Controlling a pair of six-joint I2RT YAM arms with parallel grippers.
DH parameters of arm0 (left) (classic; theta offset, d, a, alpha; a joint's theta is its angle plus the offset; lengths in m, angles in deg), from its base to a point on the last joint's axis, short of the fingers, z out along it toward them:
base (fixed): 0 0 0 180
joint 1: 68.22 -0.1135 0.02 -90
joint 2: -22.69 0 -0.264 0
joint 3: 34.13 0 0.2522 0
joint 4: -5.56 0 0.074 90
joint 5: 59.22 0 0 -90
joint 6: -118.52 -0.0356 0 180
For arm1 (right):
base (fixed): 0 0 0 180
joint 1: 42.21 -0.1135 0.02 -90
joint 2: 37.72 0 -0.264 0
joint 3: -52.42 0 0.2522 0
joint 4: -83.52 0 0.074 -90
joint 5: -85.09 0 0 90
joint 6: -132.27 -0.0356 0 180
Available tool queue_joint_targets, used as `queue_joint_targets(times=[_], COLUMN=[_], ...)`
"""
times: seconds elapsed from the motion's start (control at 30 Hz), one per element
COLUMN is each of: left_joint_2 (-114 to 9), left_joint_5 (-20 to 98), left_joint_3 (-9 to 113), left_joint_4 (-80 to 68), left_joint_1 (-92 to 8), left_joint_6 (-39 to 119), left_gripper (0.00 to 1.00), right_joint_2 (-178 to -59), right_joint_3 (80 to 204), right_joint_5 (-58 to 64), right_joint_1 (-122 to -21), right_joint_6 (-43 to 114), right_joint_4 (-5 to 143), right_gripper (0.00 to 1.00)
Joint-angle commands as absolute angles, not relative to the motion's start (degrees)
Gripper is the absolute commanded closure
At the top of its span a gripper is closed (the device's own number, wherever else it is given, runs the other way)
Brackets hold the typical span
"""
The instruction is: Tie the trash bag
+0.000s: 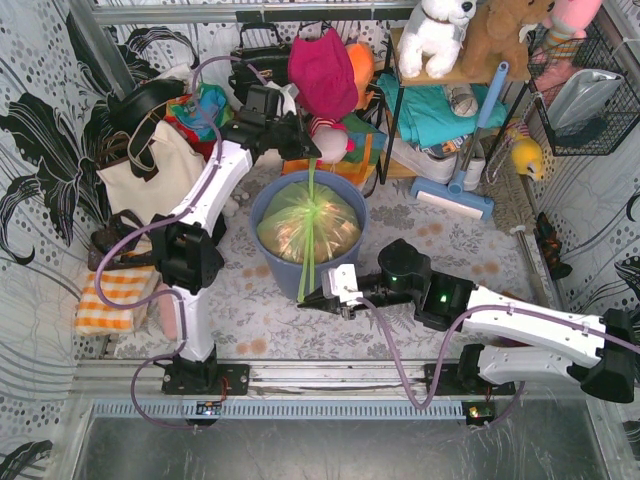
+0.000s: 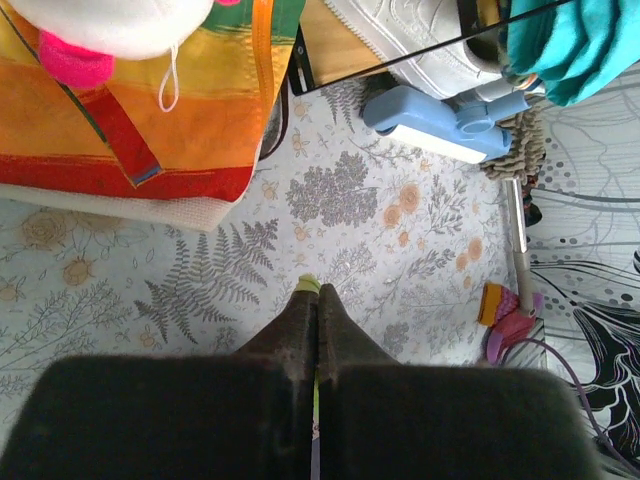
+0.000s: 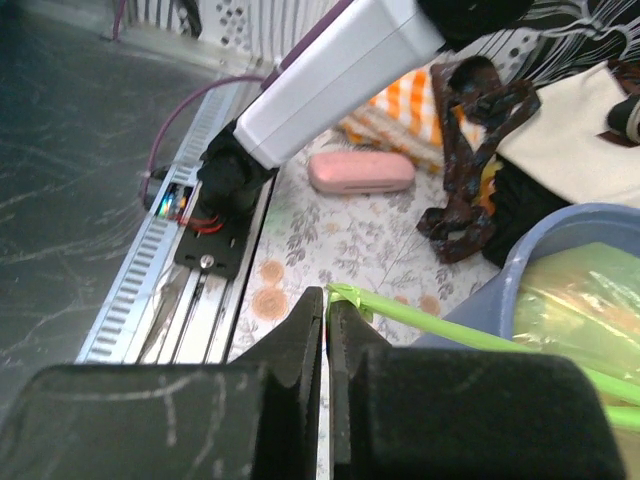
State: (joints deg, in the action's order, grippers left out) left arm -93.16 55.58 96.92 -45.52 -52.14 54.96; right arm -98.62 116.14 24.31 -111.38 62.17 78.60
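Observation:
The trash bag is light green with tan paper showing through. It sits in a round blue-grey bin at the table's middle. Two thin green strands of the bag run from its top, one to the far side and one to the near side. My left gripper is shut on the far strand's end beyond the bin. My right gripper is shut on the near strand's end in front of the bin; the strand stretches taut to the bag.
A white canvas tote, dark straps and an orange striped cloth lie at the left. A pink case lies near the left arm's base. Colourful bags, plush toys, a shelf and a blue mop head crowd the back.

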Motion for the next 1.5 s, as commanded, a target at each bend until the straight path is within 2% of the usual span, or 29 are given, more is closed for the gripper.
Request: queue_joint_targets(times=[0.0,0.27,0.5,0.67,0.8,1.07,1.33,1.47], left_joint_2=[-97.65,-89.32,-79.37,-73.19,-69.84,-63.72,-64.62,-65.26], left_joint_5=[38.21,45.05,56.66,63.27,68.62,70.42,72.03,71.59], left_joint_3=[98.46,95.55,87.08,80.68,78.02,75.31,84.42,88.61], left_joint_4=[-24.94,-21.00,-12.89,-6.25,-1.00,2.38,-2.39,-4.62], left_joint_1=[-57.66,-57.72,-57.45,-56.95,-56.39,-54.86,-50.55,-48.03], left_joint_6=[51.12,51.47,56.64,60.10,63.98,66.95,67.72,67.23], left_gripper=[1.00,1.00,1.00,1.00,1.00,1.00,1.00,1.00], right_joint_2=[-95.93,-95.34,-96.14,-102.70,-107.45,-114.99,-120.30,-120.51], right_joint_3=[115.34,119.64,122.18,130.43,134.61,141.45,153.85,155.78], right_joint_5=[45.49,37.73,17.52,6.80,6.03,5.33,6.16,6.95], right_joint_1=[-119.53,-119.73,-119.73,-118.63,-113.25,-102.60,-101.14,-101.14], right_joint_6=[53.18,59.11,70.39,76.78,73.84,67.83,73.52,74.90], right_joint_4=[80.10,80.80,89.75,91.95,98.50,109.35,110.64,108.95], right_gripper=[1.00,1.00,1.00,1.00,1.00,1.00,1.00,1.00])
